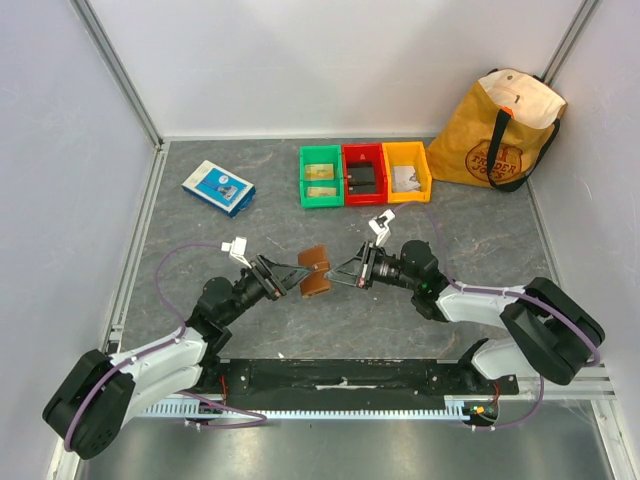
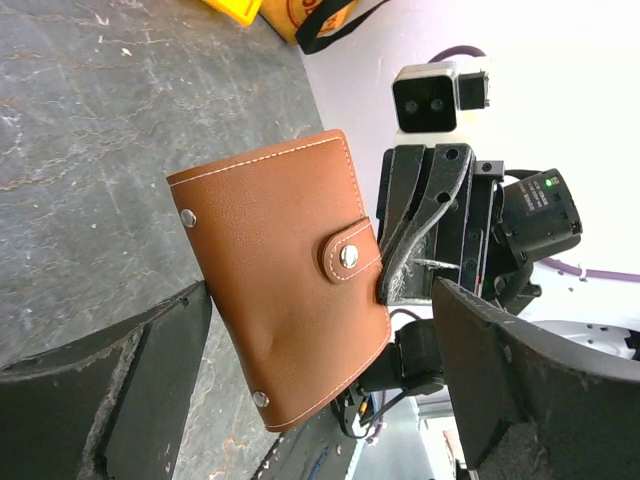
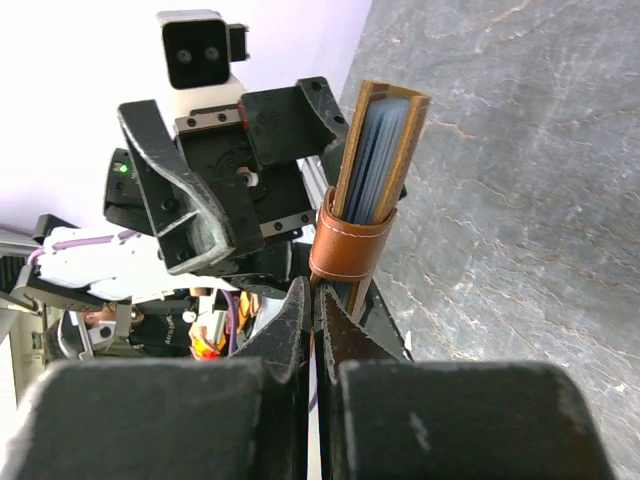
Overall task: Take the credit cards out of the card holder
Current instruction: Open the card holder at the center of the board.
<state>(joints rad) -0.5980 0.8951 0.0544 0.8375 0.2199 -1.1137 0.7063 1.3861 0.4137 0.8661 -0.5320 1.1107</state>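
Two hands meet low over the bench (image 1: 330,325), and the card holder (image 1: 314,272) is held upright on edge between them. My right hand (image 1: 340,272), on the card holder's right, has its fingers pinched together on the edge just beside the snap strap. My left hand (image 1: 296,275), on the card holder's left, has its fingers spread wide. One finger touches the brown cover and the other stands well apart from it. The card holder is folded closed with the strap snapped, and its blue-grey inner leaves show edge-on. Beyond the card holder to the left lies a blue-and-white box (image 1: 218,187). Straight beyond it sit a green bin (image 1: 321,175), a red bin (image 1: 366,173) and a yellow bin (image 1: 408,170) in a row. Farthest off to the right, a yellow tote bag (image 1: 497,130) sits in the corner.
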